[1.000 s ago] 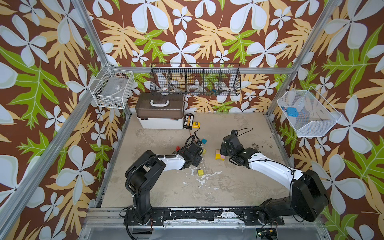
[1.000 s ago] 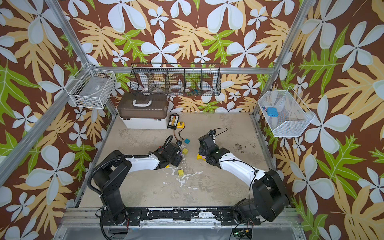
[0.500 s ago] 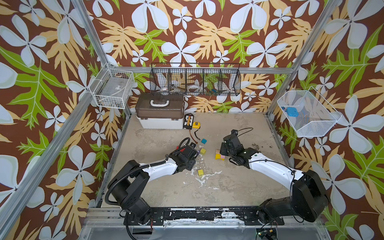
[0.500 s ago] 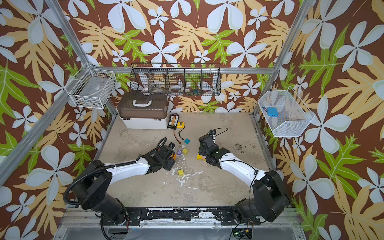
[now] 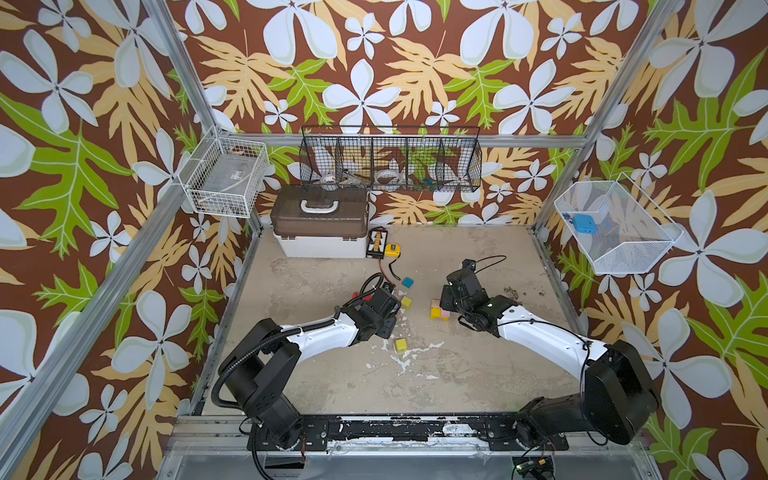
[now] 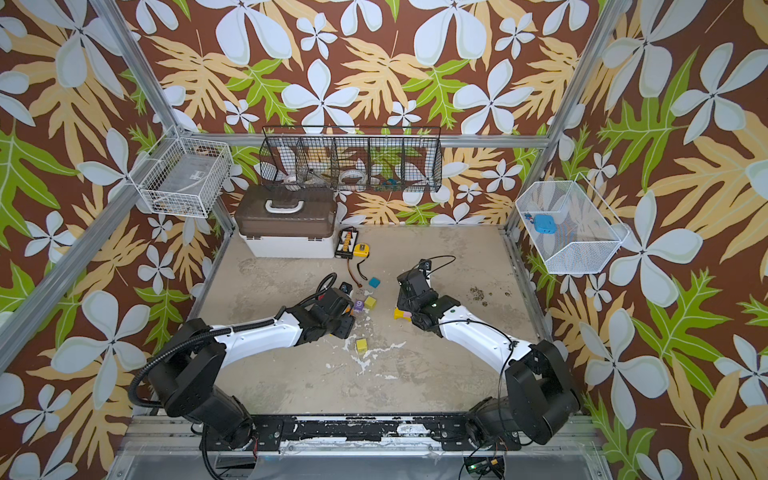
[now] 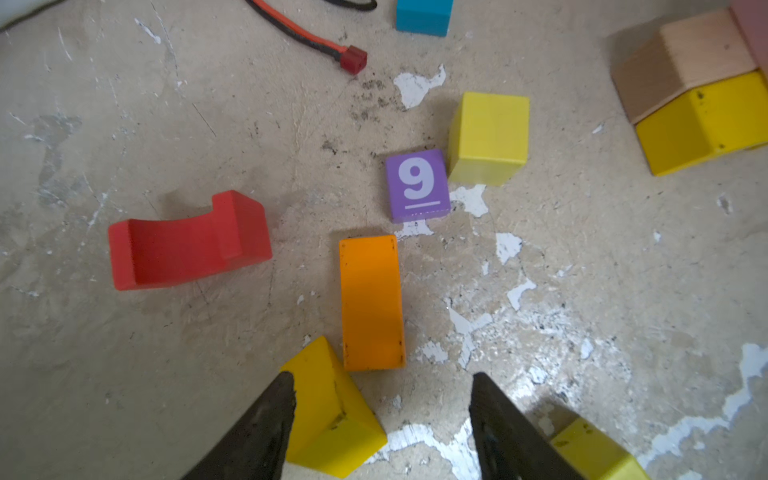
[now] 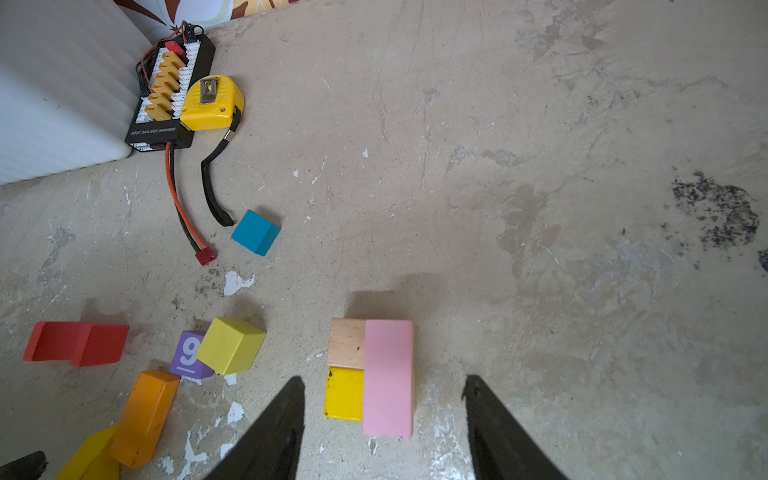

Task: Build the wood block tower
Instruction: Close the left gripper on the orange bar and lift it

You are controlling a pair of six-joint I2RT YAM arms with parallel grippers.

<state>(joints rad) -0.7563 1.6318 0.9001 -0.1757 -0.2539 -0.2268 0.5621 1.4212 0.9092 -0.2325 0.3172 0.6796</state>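
Observation:
In the left wrist view my left gripper [image 7: 382, 380] is open just above the floor, a yellow wedge block [image 7: 328, 407] lying against one finger. Beyond it lie an orange bar [image 7: 371, 302], a purple "9" cube [image 7: 417, 185], a yellow cube [image 7: 490, 137], a red arch [image 7: 187, 241] and a teal cube [image 7: 422, 14]. My right gripper [image 8: 383, 380] is open astride the tower [image 5: 439, 311]: a pink bar [image 8: 388, 376] resting on a tan block [image 8: 347, 343] and a yellow block [image 8: 344, 392]. Neither finger touches it.
A brown-lidded white toolbox [image 5: 320, 224] stands at the back left, with a black connector board [image 5: 376, 243] and a yellow tape measure [image 5: 392, 249] beside it. A red-tipped cable [image 7: 307, 37] trails toward the blocks. Another yellow cube [image 5: 401, 345] lies nearer the front edge.
The left arm has lifted and drawn its gripper slightly back from the blocks, its jaws a little narrower. The right arm and the stack have not moved.

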